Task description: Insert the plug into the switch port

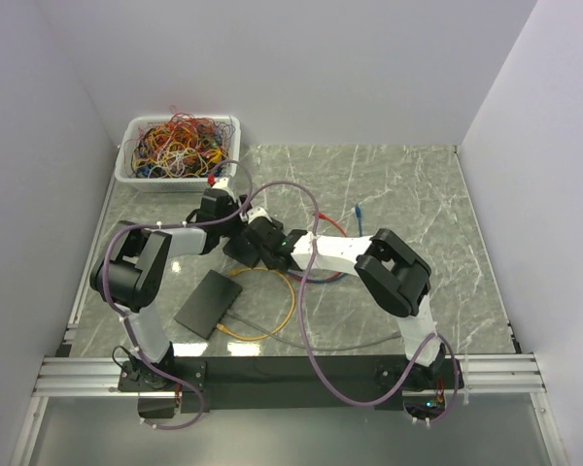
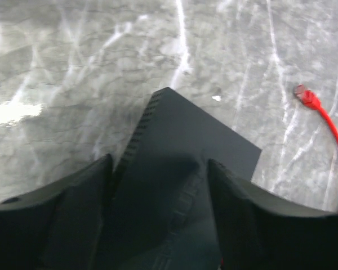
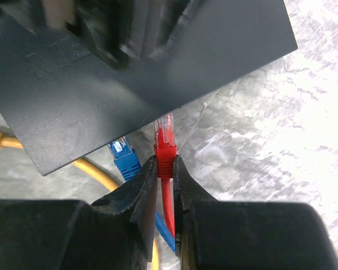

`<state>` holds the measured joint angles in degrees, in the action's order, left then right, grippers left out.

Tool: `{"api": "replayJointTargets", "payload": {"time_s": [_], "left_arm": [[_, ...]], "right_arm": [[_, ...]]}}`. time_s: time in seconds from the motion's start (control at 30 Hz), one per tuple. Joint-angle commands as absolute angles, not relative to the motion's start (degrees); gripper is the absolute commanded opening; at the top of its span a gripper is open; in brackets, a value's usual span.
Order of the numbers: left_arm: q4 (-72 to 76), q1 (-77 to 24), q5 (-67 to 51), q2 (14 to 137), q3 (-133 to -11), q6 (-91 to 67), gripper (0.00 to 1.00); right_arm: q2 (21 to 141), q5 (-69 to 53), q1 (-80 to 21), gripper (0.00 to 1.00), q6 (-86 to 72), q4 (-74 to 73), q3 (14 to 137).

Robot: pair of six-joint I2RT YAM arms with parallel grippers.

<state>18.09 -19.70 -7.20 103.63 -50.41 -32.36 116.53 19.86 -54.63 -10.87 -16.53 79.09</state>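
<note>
Red plug (image 3: 165,149) sits pinched tight in your right pincer (image 3: 165,167), its tip at the switch (image 3: 214,50) edge; your left pincer (image 2: 159,164) is closing on the switch.

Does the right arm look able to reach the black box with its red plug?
Probably yes. The right tool pinches the red plug, its clear tip nearly touching the flat black box, nothing between. Ports are hidden.

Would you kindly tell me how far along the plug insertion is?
Done: the left gripper has reached the switch and the right gripper pinches the red plug. In hand: the plug's tip is at the switch's edge. Left: closing the left gripper on the switch and seating the plug in a port; no port is visible.
</note>
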Motion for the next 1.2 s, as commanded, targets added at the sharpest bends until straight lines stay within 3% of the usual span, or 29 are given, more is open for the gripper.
{"api": "replayJointTargets", "payload": {"time_s": [0.0,0.13,0.5,0.83,1.17], "left_arm": [[9.84,-21.97,-10.55,104.50,-48.43,-35.60,0.70],[9.84,-21.88,-10.99,105.03,-48.78,-35.42,0.56],[9.93,-21.80,-11.16,105.47,-48.52,-33.58,0.46],[10.02,-21.80,-11.78,106.52,-48.25,-32.70,0.24],[12.57,-21.88,-13.88,107.67,-46.41,-32.26,0.19]], "right_arm": [[114.26,19.69,-53.44,0.00,-7.12,-3.97,78.32],[112.33,16.10,-53.35,0.00,-3.35,-0.54,75.68],[109.95,15.03,-53.09,0.00,2.20,2.73,73.91],[109.07,15.21,-52.82,0.00,5.27,4.40,75.67],[110.39,11.26,-50.80,0.00,3.34,6.59,79.01]]}}
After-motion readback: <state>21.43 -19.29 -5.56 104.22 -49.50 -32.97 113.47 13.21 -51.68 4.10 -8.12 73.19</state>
